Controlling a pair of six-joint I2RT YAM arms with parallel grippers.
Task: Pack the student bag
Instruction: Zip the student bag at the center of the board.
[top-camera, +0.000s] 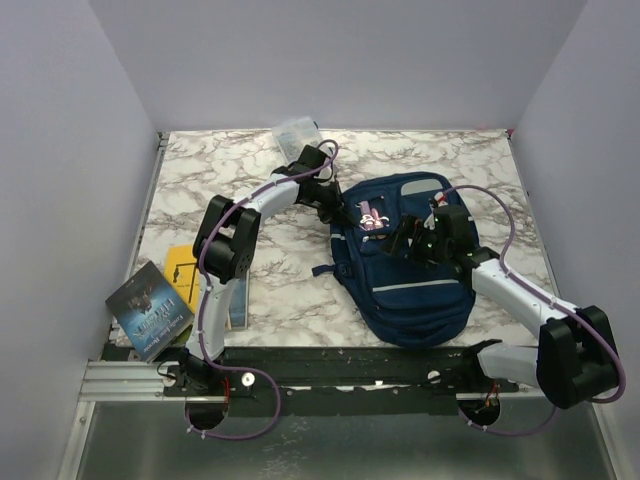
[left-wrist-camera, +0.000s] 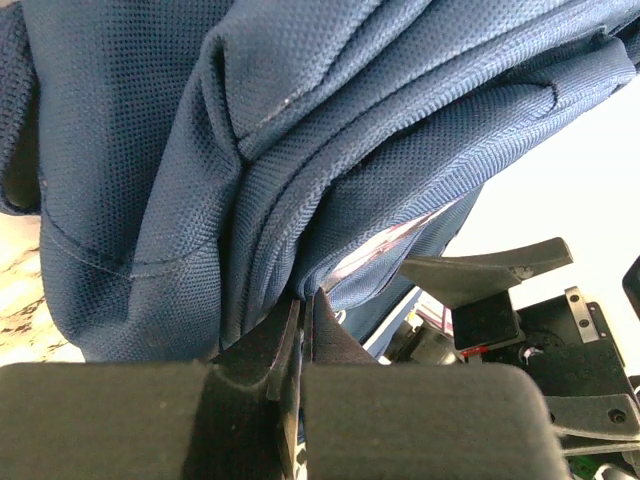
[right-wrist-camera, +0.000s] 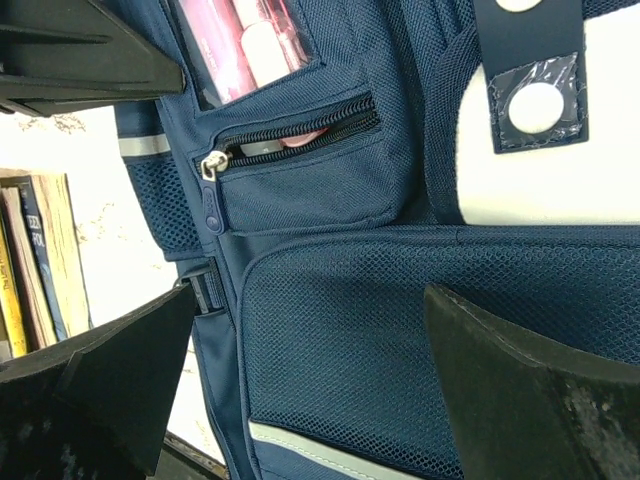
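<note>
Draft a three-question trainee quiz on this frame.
1. True or false: the left pincer is shut on the cloth of the navy blue fabric backpack.
2. Which one stands open over the backpack? A the left pincer, B the right pincer.
3. Fill in: the dark glossy paperback book lies to the backpack's ___.
Key: 1 true; 2 B; 3 left.

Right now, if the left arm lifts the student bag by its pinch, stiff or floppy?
Probably floppy: the student bag bunches into folds where the left gripper pinches it. It would likely sag rather than lift whole, being held at one edge.
</note>
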